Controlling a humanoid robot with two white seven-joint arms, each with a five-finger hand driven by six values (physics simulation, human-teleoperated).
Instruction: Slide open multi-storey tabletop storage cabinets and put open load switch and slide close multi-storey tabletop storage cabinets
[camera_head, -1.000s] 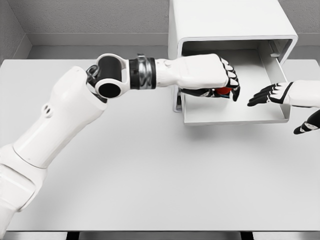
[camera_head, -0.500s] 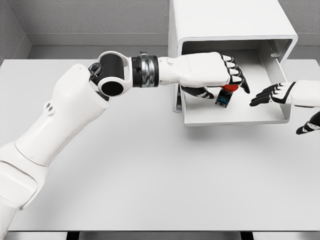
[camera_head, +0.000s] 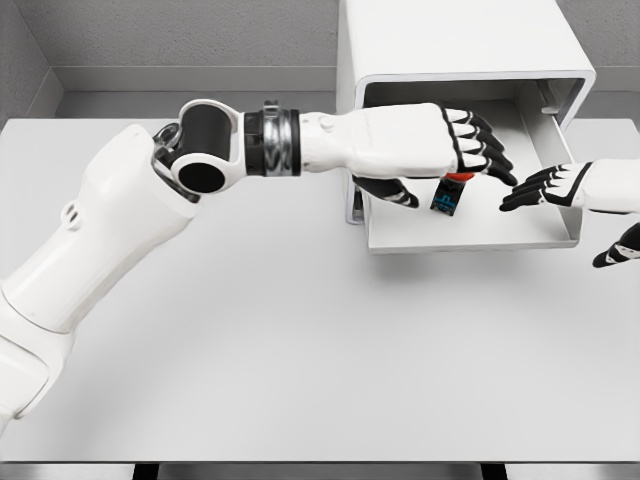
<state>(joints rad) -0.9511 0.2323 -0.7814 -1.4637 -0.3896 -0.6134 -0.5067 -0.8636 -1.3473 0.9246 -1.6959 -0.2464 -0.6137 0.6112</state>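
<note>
Since a second ago, left hand (camera_head: 440, 150) has spread its fingers, releasing the small red-and-black load switch (camera_head: 447, 192) inside the pulled-out white drawer (camera_head: 465, 235). Right hand (camera_head: 545, 187) waits alongside, fingers extended. Next: withdraw, push drawer closed.

White arms (camera_head: 110, 230), black joints, black-and-white fingers (camera_head: 480, 140)
</note>
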